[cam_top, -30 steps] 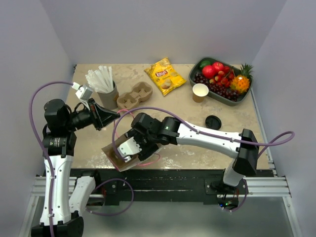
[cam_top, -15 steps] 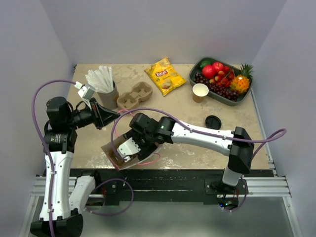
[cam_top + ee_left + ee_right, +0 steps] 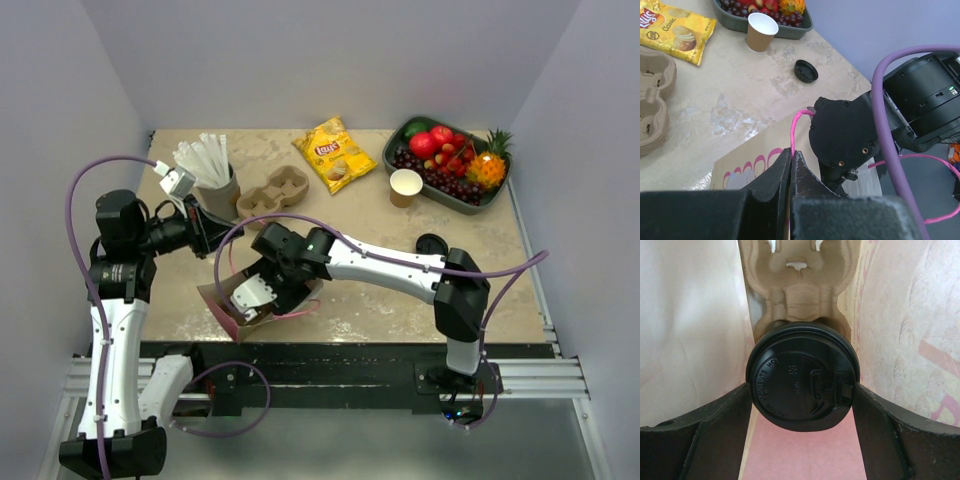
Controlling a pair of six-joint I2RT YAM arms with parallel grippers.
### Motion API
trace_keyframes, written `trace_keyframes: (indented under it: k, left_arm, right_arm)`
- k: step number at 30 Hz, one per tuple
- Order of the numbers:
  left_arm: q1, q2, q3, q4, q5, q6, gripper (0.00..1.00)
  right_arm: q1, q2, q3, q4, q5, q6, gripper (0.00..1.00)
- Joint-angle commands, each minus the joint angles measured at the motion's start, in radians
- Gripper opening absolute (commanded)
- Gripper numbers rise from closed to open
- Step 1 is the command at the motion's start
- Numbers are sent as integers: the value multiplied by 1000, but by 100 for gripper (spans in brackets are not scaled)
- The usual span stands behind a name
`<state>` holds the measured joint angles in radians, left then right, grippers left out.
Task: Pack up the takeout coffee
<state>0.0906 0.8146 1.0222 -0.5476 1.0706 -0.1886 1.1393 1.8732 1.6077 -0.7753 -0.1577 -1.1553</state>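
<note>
Two holds: right end effector [image 3: 801, 402] clamps takeout coffee [image 3: 800, 372] inside paper bag [image 3: 747, 152]; left end effector [image 3: 791, 162] pinches pink handle [image 3: 793, 131]. A slip may collapse the bag.

The yellow chip bag [image 3: 331, 153] carries the red "Lay's" brand logo on its face. In the left wrist view the same chip bag [image 3: 675, 30] also shows the word "Classic" beside the logo. The black lid of the takeout coffee [image 3: 802, 382] bears embossed lettering along its left rim and small marks at its centre, too faint to read.
</note>
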Motion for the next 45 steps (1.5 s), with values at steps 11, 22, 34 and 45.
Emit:
trace_keyframes:
  k: [11,22,34,45]
  left_arm:
    - [-14,15,75,9,-43,-2,0]
    - [-14,23,128,-12,-74,72,0]
    - [-14,-5,128,-34,-54,90,0]
    - [-12,-28,105,-83,-38,134,0]
  right_arm:
    - [-9,73,54,-64,-40,-26,50]
    - [-62,9,136,-117,-141,60,72]
    - [-69,-141,9,-67,-207,66,95]
    - [-69,-207,-5,-108,-272,106,99]
